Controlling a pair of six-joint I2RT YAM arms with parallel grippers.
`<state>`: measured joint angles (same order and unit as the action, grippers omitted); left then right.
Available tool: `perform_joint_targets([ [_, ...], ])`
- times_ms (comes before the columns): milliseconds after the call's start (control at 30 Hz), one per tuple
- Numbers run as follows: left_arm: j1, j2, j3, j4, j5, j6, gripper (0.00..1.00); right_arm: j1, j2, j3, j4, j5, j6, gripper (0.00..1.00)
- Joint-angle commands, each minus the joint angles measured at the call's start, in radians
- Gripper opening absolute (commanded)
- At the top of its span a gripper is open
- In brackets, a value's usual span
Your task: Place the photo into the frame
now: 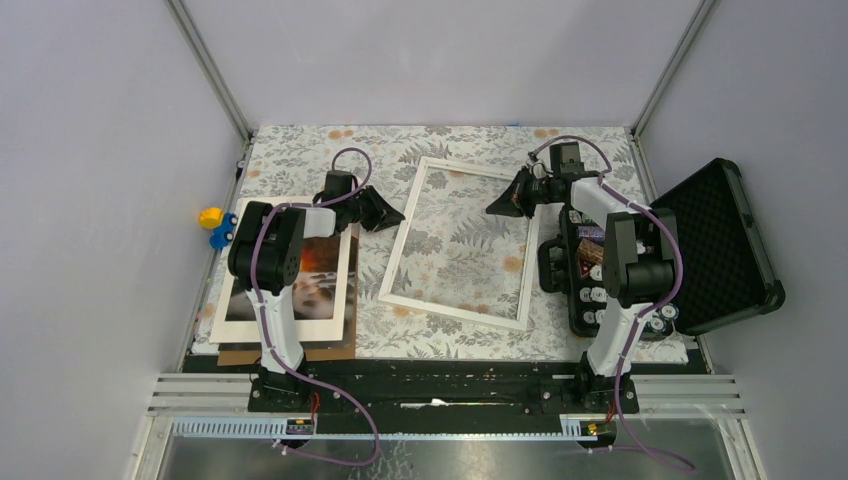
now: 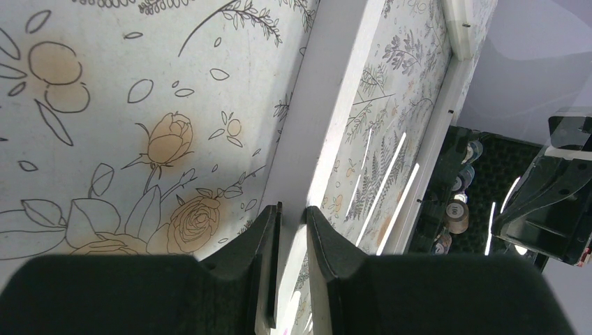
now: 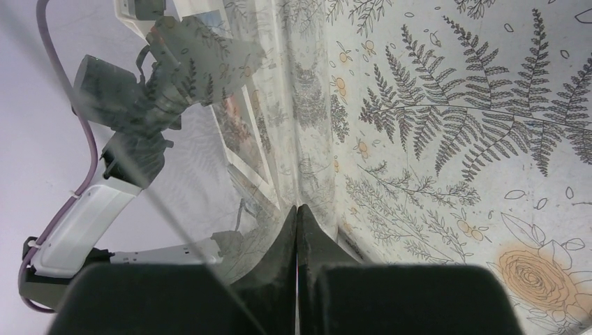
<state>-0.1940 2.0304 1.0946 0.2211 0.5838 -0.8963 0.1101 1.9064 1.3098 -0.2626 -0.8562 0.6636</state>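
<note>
Frame (image 1: 455, 312) lies askew at the middle of the table (image 1: 300, 150). Left gripper (image 2: 293, 213) is closed narrowly on the frame's left rail. Right gripper (image 3: 298, 209) is at the far right corner, jaws fully together; any hold cannot be confirmed. Photo (image 1: 325, 285) lies apart to the left, inside a white mat (image 1: 310, 328).

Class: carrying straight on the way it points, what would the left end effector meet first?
Probably the frame: its white rail lies between the fingertips of the left end effector, the floral table cover behind it; depth is unclear.
</note>
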Motion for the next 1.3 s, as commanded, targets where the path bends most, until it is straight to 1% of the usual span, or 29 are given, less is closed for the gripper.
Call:
perform_joint_targets([
  [0,-0.012,0.021,-0.018,0.003,-0.008,0.001,0.23,0.011,0.021,0.038,-0.063,-0.023,-0.039,0.0],
  [500,-0.012,0.019,-0.024,0.012,-0.004,-0.009,0.23,0.023,0.085,0.066,-0.058,0.011,-0.071,0.0],
  [967,-0.013,0.015,-0.027,0.021,0.002,-0.015,0.22,0.028,0.09,0.083,-0.064,0.053,-0.122,0.0],
  [1067,-0.013,0.013,-0.028,0.021,0.001,-0.015,0.22,0.029,0.092,0.08,-0.049,0.07,-0.126,0.05],
  [1100,-0.013,0.011,-0.028,0.021,0.001,-0.014,0.22,0.028,0.094,0.076,-0.043,0.074,-0.123,0.09],
  [1133,-0.013,0.01,-0.028,0.021,0.001,-0.015,0.22,0.028,0.095,0.076,-0.043,0.084,-0.123,0.15],
  [1167,-0.013,0.009,-0.028,0.021,0.001,-0.014,0.22,0.028,0.095,0.076,-0.043,0.093,-0.125,0.18],
  [1267,-0.013,0.0,-0.029,0.021,-0.001,-0.013,0.22,0.028,0.098,0.078,-0.044,0.107,-0.129,0.22],
])
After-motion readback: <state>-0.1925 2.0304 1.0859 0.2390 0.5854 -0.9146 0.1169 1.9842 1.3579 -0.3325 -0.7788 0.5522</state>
